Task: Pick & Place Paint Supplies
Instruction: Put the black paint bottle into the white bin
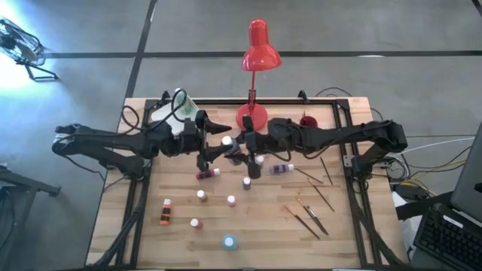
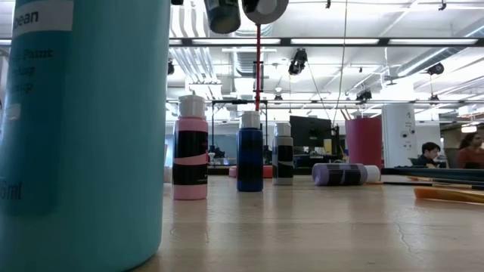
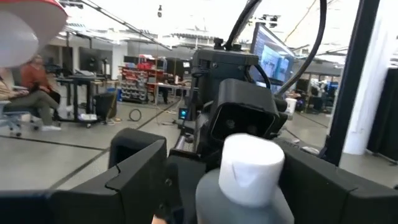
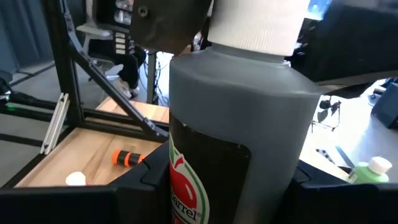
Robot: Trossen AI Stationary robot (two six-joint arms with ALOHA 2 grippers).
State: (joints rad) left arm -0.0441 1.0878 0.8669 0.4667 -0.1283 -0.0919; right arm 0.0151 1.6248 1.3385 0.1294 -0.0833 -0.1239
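Both arms meet above the middle of the table, toward its far edge, just in front of the red lamp. The right gripper has its jaws clamped on the body of a grey paint bottle with a white cap, held off the table. The left gripper faces it with jaws spread wide on either side of the same bottle's cap and neck, not yet closed. This looks like a handover from right arm to left.

The next move probably calls for the left jaws to close squarely on the bottle before the right jaws let go; a release too early could drop it among the bottles below.

Other paint bottles stand or lie across the table's middle and near edge, and paintbrushes lie toward the right edge.

From above, the dark wrists overlap and hide the held bottle only in part. In the low view a large turquoise bottle blocks the left side, and the underside of the held bottle shows at the top. Where the bottle is meant to go cannot be made out.
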